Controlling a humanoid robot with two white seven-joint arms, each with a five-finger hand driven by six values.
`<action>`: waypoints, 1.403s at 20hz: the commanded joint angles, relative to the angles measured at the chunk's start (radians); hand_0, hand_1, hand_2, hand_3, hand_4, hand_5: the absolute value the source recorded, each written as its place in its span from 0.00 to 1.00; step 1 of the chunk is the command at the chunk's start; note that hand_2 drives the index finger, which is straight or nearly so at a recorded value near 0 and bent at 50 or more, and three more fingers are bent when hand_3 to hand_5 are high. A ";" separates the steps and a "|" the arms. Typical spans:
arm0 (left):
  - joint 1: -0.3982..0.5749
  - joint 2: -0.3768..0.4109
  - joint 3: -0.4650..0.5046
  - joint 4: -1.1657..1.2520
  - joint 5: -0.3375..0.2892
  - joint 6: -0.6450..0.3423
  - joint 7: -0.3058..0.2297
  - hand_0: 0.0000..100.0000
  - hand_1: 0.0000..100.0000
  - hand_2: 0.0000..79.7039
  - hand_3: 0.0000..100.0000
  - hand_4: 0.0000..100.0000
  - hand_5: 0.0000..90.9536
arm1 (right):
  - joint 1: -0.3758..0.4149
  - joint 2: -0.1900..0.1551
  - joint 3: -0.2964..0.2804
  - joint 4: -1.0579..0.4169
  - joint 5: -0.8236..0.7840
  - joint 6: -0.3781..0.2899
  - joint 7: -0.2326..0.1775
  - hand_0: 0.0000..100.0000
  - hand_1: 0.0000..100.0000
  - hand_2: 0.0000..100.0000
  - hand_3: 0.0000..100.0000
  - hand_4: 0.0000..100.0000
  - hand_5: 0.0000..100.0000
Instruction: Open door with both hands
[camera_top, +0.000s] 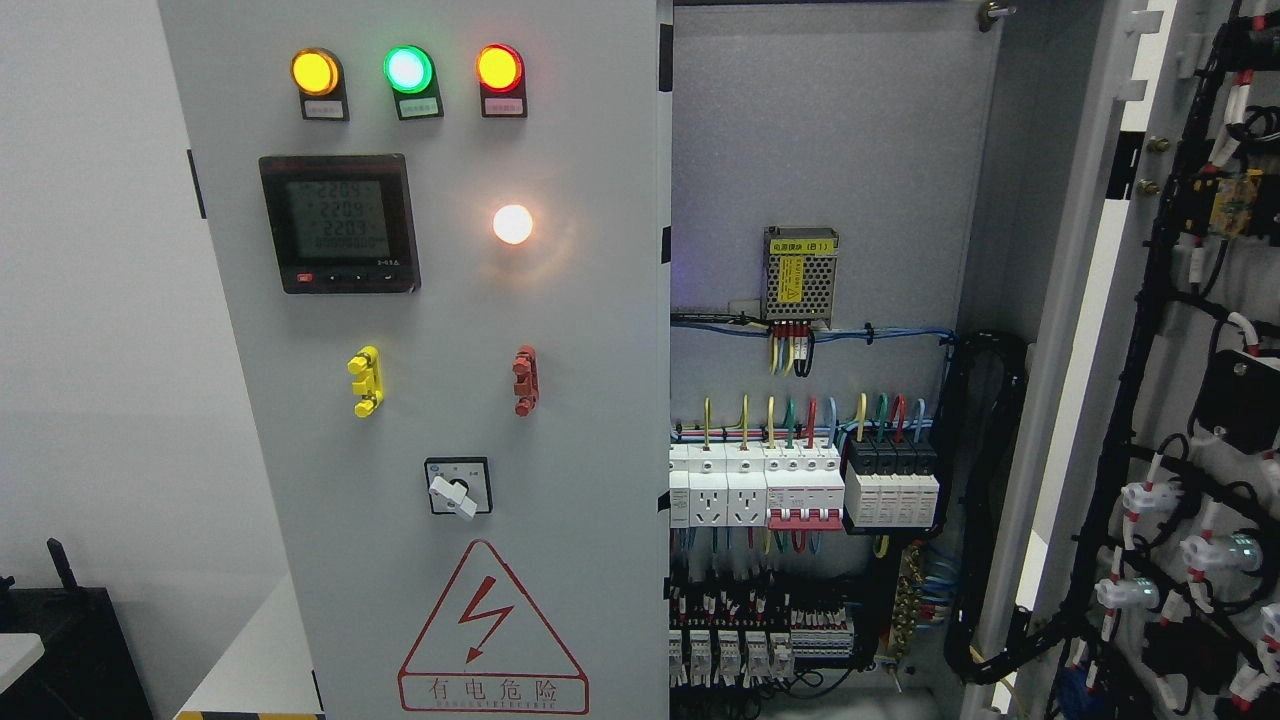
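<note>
A grey electrical cabinet fills the head view. Its left door (440, 420) stands shut and carries three lit lamps (407, 68), a digital meter (338, 222), a glowing white lamp (512, 223), a yellow handle (364, 381), a red handle (525, 380), a rotary switch (456, 487) and a red warning triangle (492, 630). The right door (1180, 400) is swung wide open at the picture's right, its wired inner face showing. Between them the cabinet interior (820, 300) lies exposed. Neither hand nor arm shows.
Inside are a mesh-covered power supply (800, 272), rows of breakers (800, 485) with coloured wires, and a black cable bundle (985, 500). A white wall stands at left, with a dark object (60, 640) low in the corner.
</note>
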 joint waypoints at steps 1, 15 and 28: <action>-0.006 -0.179 0.286 0.117 -0.102 0.036 0.021 0.00 0.00 0.00 0.00 0.03 0.00 | 0.168 -0.122 0.003 -0.672 0.025 -0.010 0.002 0.00 0.00 0.00 0.00 0.00 0.00; -0.101 -0.180 0.402 0.266 -0.105 0.055 0.034 0.00 0.00 0.00 0.00 0.03 0.00 | 0.107 -0.274 0.184 -1.021 0.026 -0.104 0.003 0.00 0.00 0.00 0.00 0.00 0.00; -0.101 -0.180 0.333 0.267 -0.157 0.056 0.034 0.00 0.00 0.00 0.00 0.03 0.00 | -0.042 -0.288 0.361 -1.129 0.026 -0.099 0.005 0.00 0.00 0.00 0.00 0.00 0.00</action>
